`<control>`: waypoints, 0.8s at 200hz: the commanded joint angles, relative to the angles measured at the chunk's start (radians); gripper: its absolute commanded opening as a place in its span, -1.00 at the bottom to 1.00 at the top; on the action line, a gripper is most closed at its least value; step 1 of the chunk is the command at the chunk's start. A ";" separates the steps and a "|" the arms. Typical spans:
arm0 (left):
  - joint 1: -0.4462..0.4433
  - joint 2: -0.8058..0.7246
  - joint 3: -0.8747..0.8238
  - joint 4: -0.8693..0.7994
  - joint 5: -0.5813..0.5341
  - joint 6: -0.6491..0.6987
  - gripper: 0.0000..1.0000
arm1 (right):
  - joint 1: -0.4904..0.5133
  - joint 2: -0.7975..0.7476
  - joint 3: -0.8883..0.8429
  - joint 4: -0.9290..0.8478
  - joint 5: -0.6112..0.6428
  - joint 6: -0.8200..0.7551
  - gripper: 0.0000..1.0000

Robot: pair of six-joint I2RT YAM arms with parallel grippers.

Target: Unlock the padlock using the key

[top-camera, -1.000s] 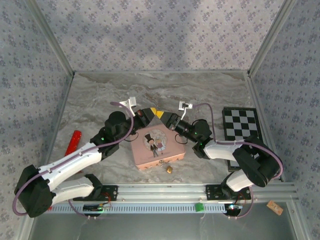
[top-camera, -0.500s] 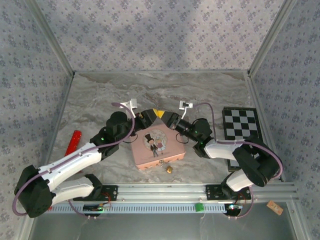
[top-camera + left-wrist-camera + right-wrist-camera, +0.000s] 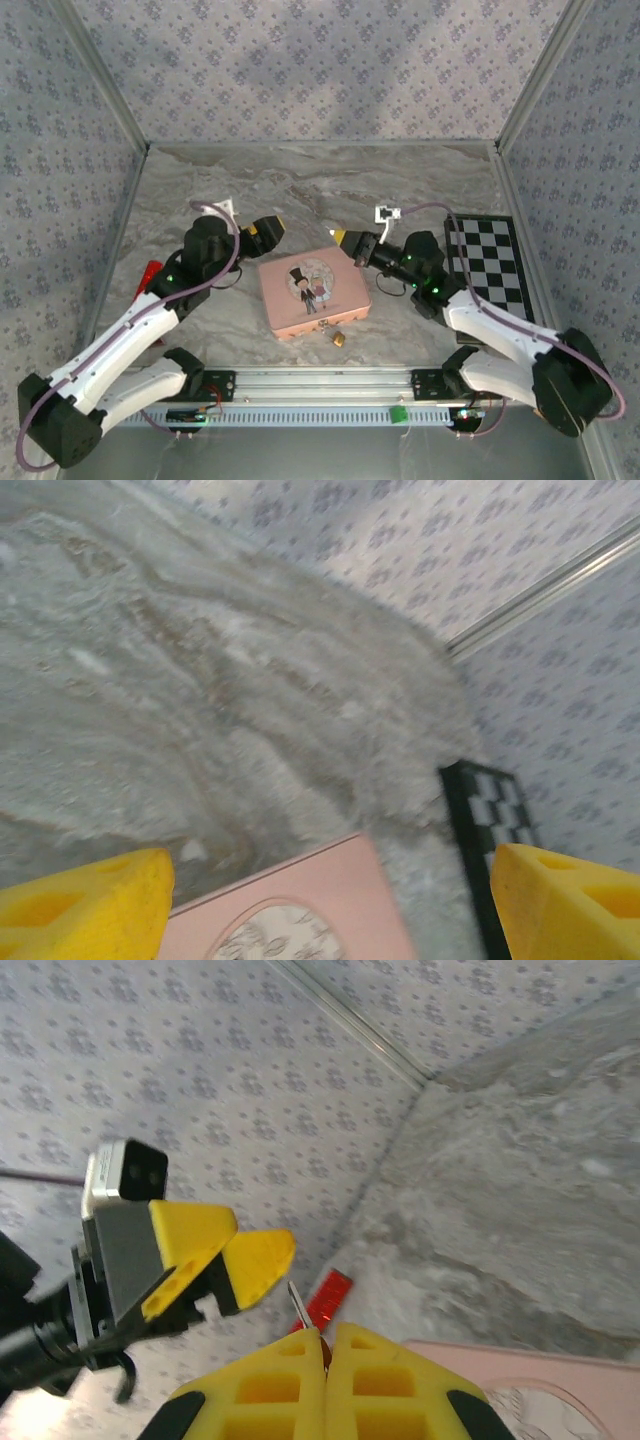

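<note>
- The key [image 3: 298, 1305] is pinched in the right gripper [image 3: 322, 1338], raised just beyond the pink tin [image 3: 312, 295].
- The left gripper [image 3: 270, 229] is spread wide; nothing is held.
- The padlock [image 3: 340, 338] is seen at the tin's near edge, not yet reached; insertion and turning are judged outstanding.

The table [image 3: 400, 185] is showing a matt, grey, veined, stone-like top. The walls [image 3: 300, 70] are looking like printed paper or cloth. The pink tin [image 3: 313, 300] is giving off a smooth, soft sheen. The padlock [image 3: 340, 339] is gleaming like brassy metal, and the key [image 3: 299, 1305] is showing thin bare metal. The right gripper [image 3: 327, 1338] is showing fingers [image 3: 265, 1395] of matt yellow plastic with moulded hollows.
</note>
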 commanded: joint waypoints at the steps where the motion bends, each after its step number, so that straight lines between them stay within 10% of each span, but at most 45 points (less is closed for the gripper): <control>1: 0.005 0.059 0.098 -0.211 -0.015 0.106 0.65 | 0.000 -0.071 0.048 -0.329 0.029 -0.205 -1.00; 102: -0.126 0.218 0.254 -0.370 -0.021 0.320 0.85 | 0.023 -0.148 0.143 -0.645 0.170 -0.445 -1.00; 160: -0.462 0.162 0.211 -0.529 -0.285 0.465 0.89 | -0.098 -0.359 0.129 -0.901 0.368 -0.470 -1.00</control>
